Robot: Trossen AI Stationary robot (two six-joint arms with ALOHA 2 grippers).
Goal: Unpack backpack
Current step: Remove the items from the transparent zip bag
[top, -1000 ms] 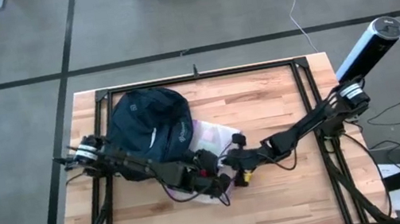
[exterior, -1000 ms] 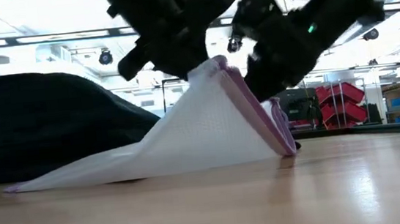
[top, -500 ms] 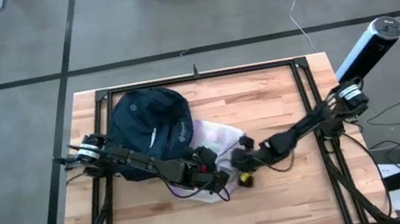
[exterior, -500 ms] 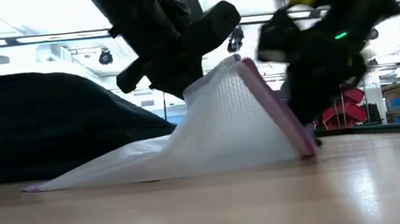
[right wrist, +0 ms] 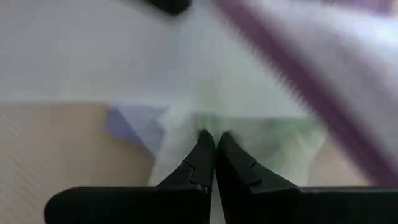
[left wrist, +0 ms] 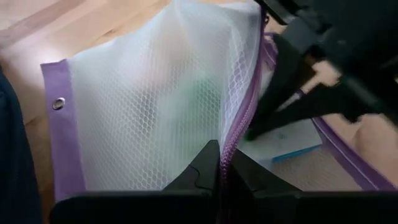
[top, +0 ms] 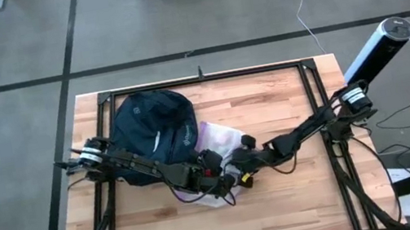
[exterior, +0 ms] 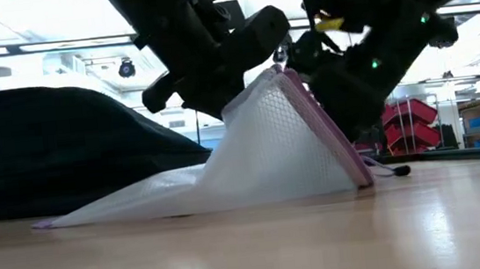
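We see the backpack (top: 153, 127) lying on the wooden table (top: 286, 209), toward its far left corner, dark navy and rounded, with a small white logo and a short white strip on its fabric. In the low view it is the broad dark mound (exterior: 56, 148) filling the left side.

Just beside the backpack, on the side nearer the table's middle, lies a clear mesh pouch (top: 217, 142) with a purple edge and zipper. One edge of the pouch (exterior: 259, 150) is lifted off the table into a tent shape, while its far end stays flat on the wood next to the backpack.

The left gripper (top: 219, 180) sits at the lifted edge of the pouch, on the side away from the backpack. Its fingers (left wrist: 214, 171) are pressed together on the purple zipper edge of the pouch (left wrist: 155, 99), pinching it. Through the mesh we make out a pale card-like item with blue print, too unclear to name.

The right gripper (top: 242, 167) reaches in from the opposite side and meets the pouch just beside the left one. Its fingers (right wrist: 208, 158) are pressed together and reach into the pouch's open mouth; we cannot tell whether they hold anything between them.
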